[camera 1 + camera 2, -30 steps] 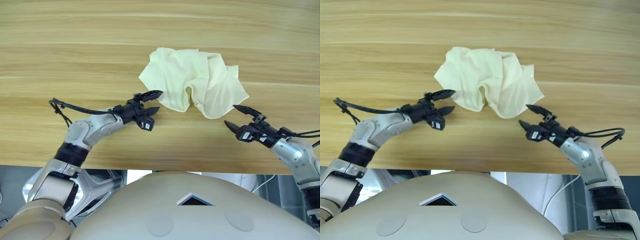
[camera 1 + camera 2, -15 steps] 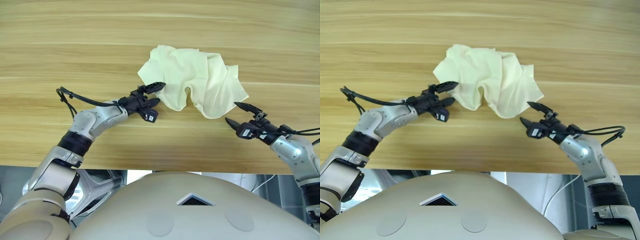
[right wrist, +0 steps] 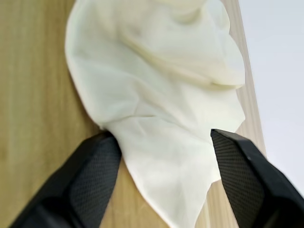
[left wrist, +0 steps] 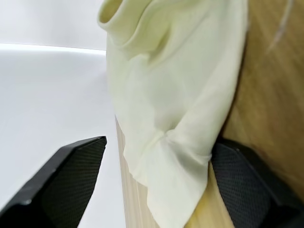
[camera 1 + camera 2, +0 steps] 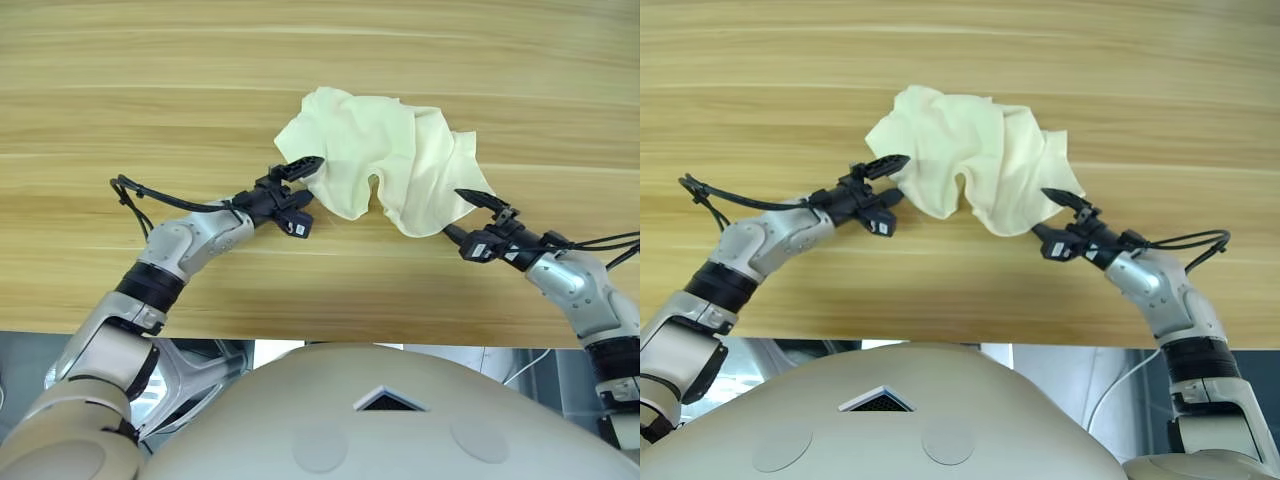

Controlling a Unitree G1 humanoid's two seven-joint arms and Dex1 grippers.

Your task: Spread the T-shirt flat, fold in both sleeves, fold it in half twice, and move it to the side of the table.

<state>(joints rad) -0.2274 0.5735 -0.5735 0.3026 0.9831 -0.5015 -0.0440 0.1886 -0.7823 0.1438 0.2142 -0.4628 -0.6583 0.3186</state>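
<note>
Barely started here, tbh. Just a crumpled heap of pale yellow T-shirt [image 5: 385, 155] around the middle of the wooden counter [image 5: 150, 60], nowhere near flat. Left jaws apart, straddling the heap's near-left edge, with cloth between them but not pinched. Right jaws apart too, set around the near-right corner, same story. Looks like lining up a two-sided grab to pull it open. Spreading, both sleeve folds, both half folds and the move to the side all left to do.
</note>
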